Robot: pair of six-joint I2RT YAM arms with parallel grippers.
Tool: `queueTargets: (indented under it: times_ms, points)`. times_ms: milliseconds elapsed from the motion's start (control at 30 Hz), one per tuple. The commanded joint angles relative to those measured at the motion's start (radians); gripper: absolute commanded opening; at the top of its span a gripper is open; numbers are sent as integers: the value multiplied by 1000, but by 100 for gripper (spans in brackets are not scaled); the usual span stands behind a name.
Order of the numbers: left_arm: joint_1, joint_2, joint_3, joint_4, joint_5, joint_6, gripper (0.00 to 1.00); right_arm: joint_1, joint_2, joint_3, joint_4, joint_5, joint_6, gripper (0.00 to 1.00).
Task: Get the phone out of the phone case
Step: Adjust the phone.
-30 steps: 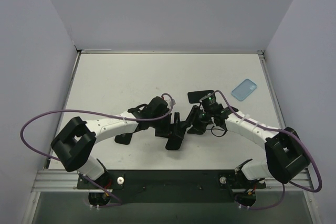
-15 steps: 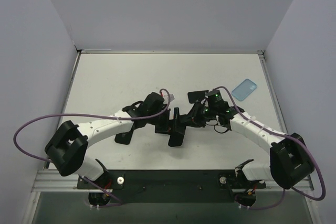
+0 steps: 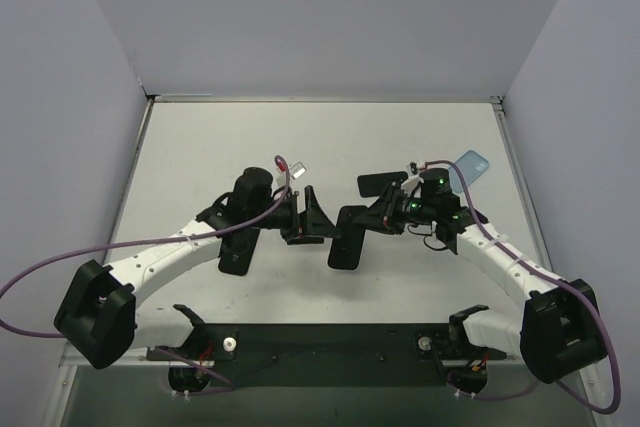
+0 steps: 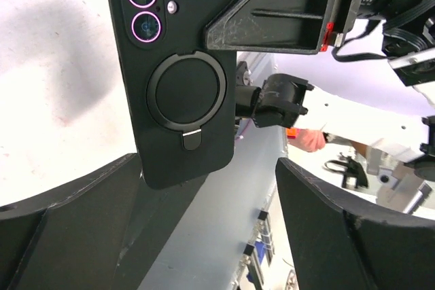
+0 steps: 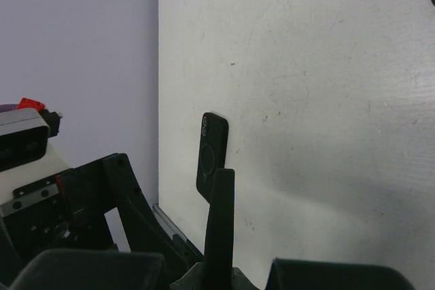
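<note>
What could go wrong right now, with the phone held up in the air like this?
1. The right gripper pinches the cased phone near one edge only, above the table. The phone may pivot or slip out and drop.
2. The left gripper stands open, off the phone. If it closes in, it could press on the camera lenses or bump the right gripper and loosen its hold.

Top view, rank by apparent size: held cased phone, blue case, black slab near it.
Largest: cased phone, though held up nearer the camera.
Then blue case and black slab: alike, both partly hidden, so unranked.
</note>
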Motion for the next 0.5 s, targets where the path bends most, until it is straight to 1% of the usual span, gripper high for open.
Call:
queueTargets:
  times_ms: [0,100,200,367,467]
  points:
    - [9,0,-48,204,123,-92,89,-1,-55,5,136,-130,5,0]
    - [17,21,-94,337,163,-152,86,-1,-75,8,162,-167,0,0]
    - [20,34,-126,423,191,-200,84,1,-87,19,161,-196,-12,0]
    - [20,35,-120,448,194,-209,79,30,-98,12,211,-244,2,0]
    - [19,40,-120,471,200,-220,73,59,-97,15,230,-247,3,0]
